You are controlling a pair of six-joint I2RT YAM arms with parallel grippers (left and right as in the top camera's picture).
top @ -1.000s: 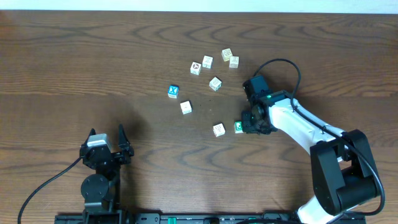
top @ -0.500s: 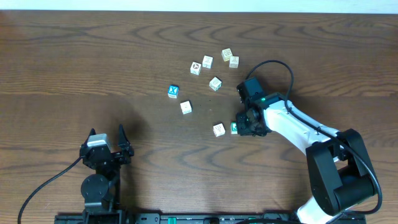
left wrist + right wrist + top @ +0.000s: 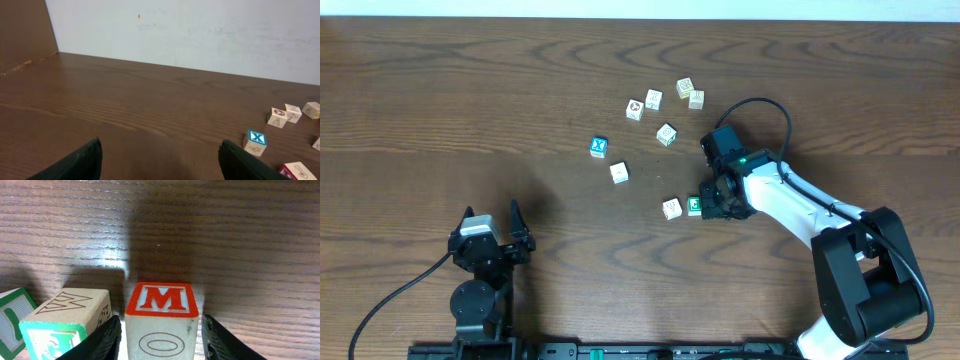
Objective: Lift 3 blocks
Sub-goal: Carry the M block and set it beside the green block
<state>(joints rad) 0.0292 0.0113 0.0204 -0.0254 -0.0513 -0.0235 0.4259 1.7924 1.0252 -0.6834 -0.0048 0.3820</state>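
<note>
- Wooden letter cubes [image 3: 619, 172] seen from above: nine.
- Blue-topped cube [image 3: 599, 147]: one, at the left.
- Green-topped cube [image 3: 696, 206]: one, nearest right.
- Cream-topped cubes [image 3: 666, 134]: seven.
- Robot arms: two, left arm [image 3: 480, 275] and right arm [image 3: 800, 205].

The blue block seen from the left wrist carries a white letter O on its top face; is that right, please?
Not quite: the blue block carries a white letter X on its top face, not an O. The left wrist view shows it clearly, and the overhead view agrees.
</note>
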